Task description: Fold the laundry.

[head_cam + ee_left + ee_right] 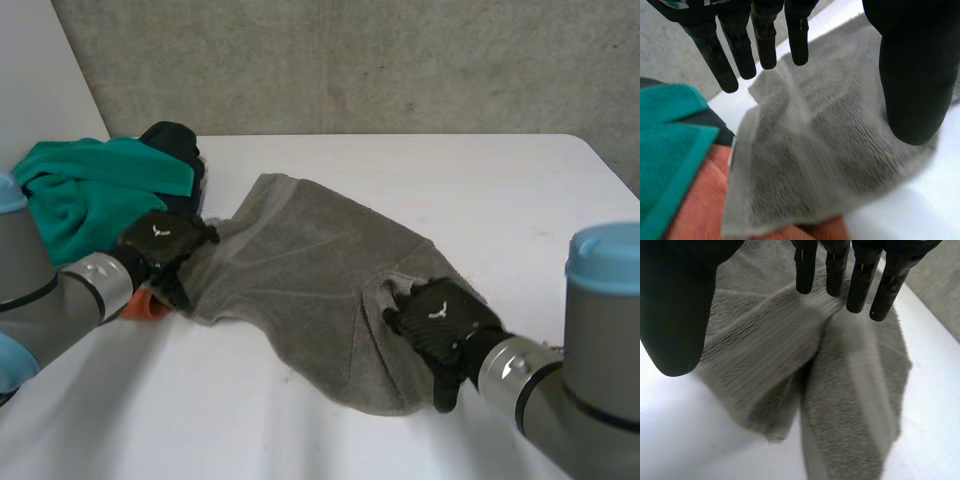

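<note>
Head view, lower right of the frame: the right hand (440,322) moves palm down just over the right-hand edge of the grey towel (300,270), close to the towel's near end. Right wrist view: its fingers (837,270) are straight and its thumb (680,305) stands well apart. They close on nothing. A doubled ridge of towel lies under the palm.

Middle left of the head view: the left hand (163,243) is moving at the towel's left corner, just beside the heap of other laundry. Left wrist view: its fingers (765,40) are straight and spread, thumb apart, with nothing gripped. The towel corner lies under the palm and overlaps the orange cloth (140,307).

The towel lies rumpled on the white table (450,180), its long axis running from upper centre-left down to lower centre-right. The hands flank it crosswise, the left nearer the far end and the right nearer the near end.

Judgement: a fold would carry one end along that axis to the other, and each hand must first close on its own edge.

Upper left: the teal cloth (90,190) and the black cloth (175,140) are heaped at the table's edge.
</note>
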